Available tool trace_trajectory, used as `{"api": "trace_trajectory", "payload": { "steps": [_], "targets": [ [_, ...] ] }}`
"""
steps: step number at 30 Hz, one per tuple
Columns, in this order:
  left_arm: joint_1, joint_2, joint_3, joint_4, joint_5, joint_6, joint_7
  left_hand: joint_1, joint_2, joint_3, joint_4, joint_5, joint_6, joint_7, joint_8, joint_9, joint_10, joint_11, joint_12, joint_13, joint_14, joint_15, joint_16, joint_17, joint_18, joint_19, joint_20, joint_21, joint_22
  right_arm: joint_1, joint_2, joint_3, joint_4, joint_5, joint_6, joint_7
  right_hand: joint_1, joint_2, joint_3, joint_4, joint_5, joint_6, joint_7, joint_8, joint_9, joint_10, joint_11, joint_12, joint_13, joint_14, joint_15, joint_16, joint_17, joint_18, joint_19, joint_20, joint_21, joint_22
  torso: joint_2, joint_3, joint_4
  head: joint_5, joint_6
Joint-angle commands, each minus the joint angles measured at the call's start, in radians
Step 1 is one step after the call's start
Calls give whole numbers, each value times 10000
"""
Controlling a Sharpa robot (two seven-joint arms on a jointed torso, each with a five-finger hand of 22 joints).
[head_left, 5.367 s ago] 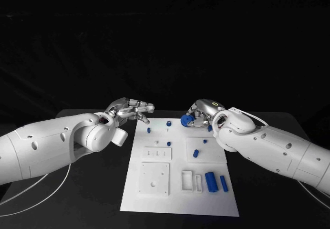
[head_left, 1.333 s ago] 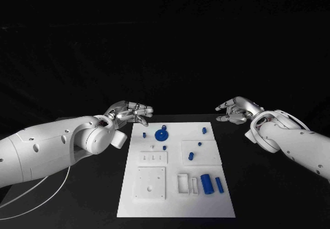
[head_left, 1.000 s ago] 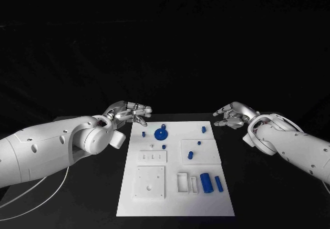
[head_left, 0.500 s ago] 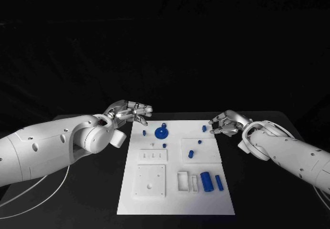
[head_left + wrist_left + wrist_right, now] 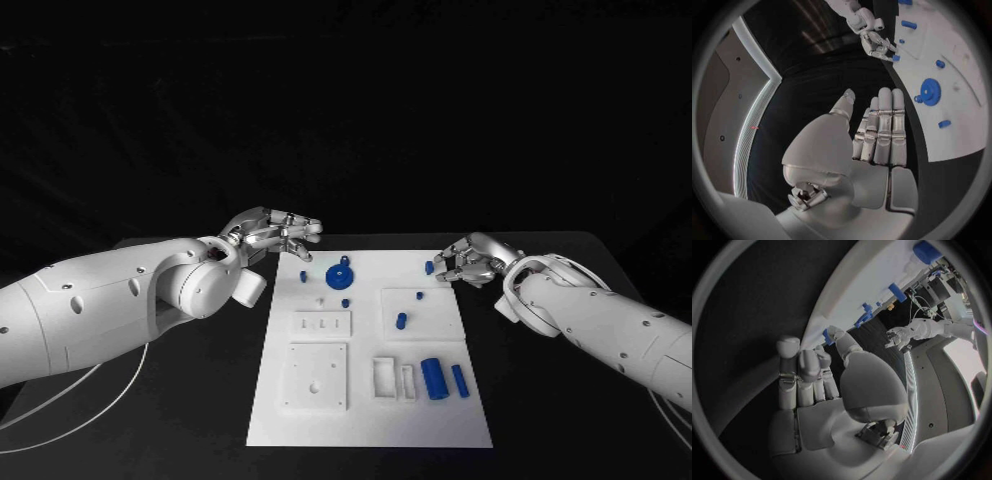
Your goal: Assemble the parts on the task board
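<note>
The white task board lies in the middle of the black table. A blue gear sits near its far left, also seen in the left wrist view. A small blue peg stands at the far right edge. My right hand has its thumb and fingertips right beside this peg, fingers curled; no firm pinch shows. My left hand hovers off the board's far left corner, holding nothing, fingers straight.
Several small blue pegs stand in the board's middle. Two blue cylinders lie next to white slots at the near right. A raised white square plate sits at the near left. Bare black table flanks the board.
The gear, held by my right hand 5.4 s ago, now sits on the board. Over the last second my right hand came in from the right to the far right peg. My left hand stayed put.
</note>
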Motion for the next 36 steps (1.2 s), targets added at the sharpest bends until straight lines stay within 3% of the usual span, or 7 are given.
{"api": "trace_trajectory", "payload": {
  "steps": [1,13,36],
  "targets": [
    [2,22,7,9,-49,194,49,24,111,-28,56,-25,38,-42,-6,14,45,16,24,16,23,-79,-31,9,-94,-20,-80,-2,11,-10,66,0,-50,15,-63,47,-23,82,-45,31,-44,-58,5,-4,-13,-30,7,-14,8,-39,60,-5,10,128,454,53,-41,694,-1,-5,8,6,-9],
    [1,35,7,-3,-77,240,35,45,113,-23,46,-25,40,-44,-5,14,44,14,27,16,22,-81,-32,15,-92,-18,-81,-1,19,-12,323,-10,-316,73,-131,-51,-64,108,-13,120,-135,-67,5,-4,-12,-21,9,9,26,-34,60,8,23,129,462,54,-15,700,14,-12,-4,5,-40],
    [1,53,7,-17,-79,283,17,45,113,-23,46,-25,40,-44,-5,14,44,14,27,16,22,-81,-32,15,-92,-18,-81,-1,19,-17,520,-32,-400,81,24,-76,-75,219,143,160,-348,110,-28,-4,-11,1,-13,73,78,-37,49,10,28,102,456,44,10,711,-5,20,-2,35,-105]
  ]
}}
